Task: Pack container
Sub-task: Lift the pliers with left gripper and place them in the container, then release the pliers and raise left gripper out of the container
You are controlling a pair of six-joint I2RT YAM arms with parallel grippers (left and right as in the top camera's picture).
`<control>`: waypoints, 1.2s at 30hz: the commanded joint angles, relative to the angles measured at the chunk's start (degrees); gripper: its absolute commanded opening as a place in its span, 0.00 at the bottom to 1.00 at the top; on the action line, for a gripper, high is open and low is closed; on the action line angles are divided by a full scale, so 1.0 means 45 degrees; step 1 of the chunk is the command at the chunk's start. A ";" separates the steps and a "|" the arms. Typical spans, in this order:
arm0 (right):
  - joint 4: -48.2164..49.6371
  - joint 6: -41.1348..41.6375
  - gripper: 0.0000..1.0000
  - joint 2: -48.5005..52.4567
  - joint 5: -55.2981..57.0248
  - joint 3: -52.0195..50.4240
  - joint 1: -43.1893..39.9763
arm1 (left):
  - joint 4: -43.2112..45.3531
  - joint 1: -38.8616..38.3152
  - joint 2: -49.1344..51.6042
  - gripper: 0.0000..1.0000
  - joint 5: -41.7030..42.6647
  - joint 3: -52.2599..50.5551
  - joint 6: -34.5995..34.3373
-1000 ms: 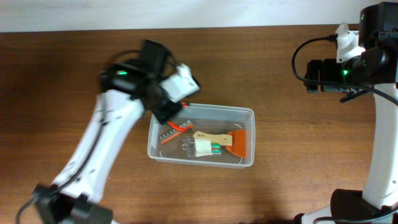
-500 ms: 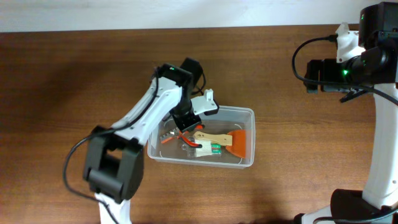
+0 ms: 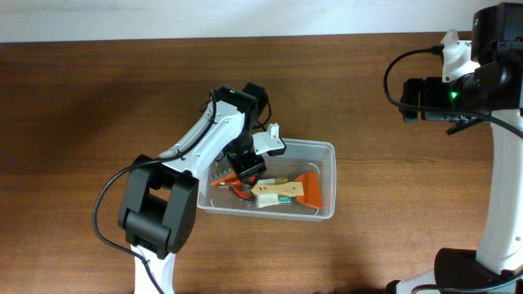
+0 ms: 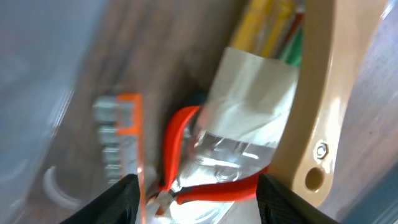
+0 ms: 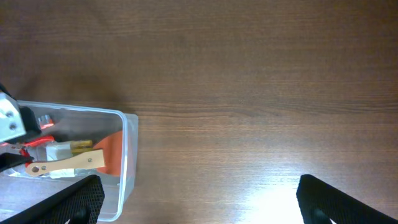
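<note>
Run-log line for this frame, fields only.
task: pack container | left gripper: open, inside container, above red-handled pliers | right gripper: open, empty, over table, apart from container

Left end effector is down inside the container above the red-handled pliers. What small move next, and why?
Probably lift the left end effector straight up out of the container. Its jaws stand apart either side of the red-handled pliers, which lie among the other tools inside, so the drop looks done; a vertical exit should avoid snagging them.
</note>
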 commanded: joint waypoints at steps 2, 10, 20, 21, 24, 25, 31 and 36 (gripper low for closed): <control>0.0053 0.0107 0.99 -0.0015 0.0015 -0.0019 -0.0034 | -0.0437 0.0068 -0.0699 0.64 -0.0942 0.1525 -0.0874; -0.0005 0.0107 0.99 -0.0015 0.0015 -0.0019 -0.0034 | -0.0374 0.0447 -0.3575 0.76 -0.4075 0.2603 -0.2297; 0.6251 0.0107 0.99 0.0083 -0.0437 -0.0019 -0.0034 | 0.4027 0.3016 -0.5552 0.99 -0.4459 0.2603 -0.5294; 0.7713 0.0107 0.99 0.0170 -0.0656 -0.0019 -0.0034 | 0.5017 0.3230 -0.5542 0.99 -0.4454 0.2599 -0.5294; 1.0015 -0.0049 0.99 0.0364 -0.0593 -0.0019 -0.0034 | 0.6703 0.3633 -0.5469 0.99 -0.4459 0.2599 -0.5022; 1.0214 -0.0423 0.99 0.0398 -0.0593 -0.0019 -0.0034 | 0.6931 0.3779 -0.5469 0.99 -0.4464 0.2599 -0.4711; 0.8432 -0.1146 0.99 0.0359 0.0418 -0.0092 -0.0481 | 0.5464 0.4673 -0.5620 0.99 -0.5183 0.2545 -0.4634; 0.8510 -0.1491 0.99 -0.0729 0.0568 -0.1598 -0.0651 | 0.5736 0.4964 -0.6985 0.99 -0.5221 0.1103 -0.4823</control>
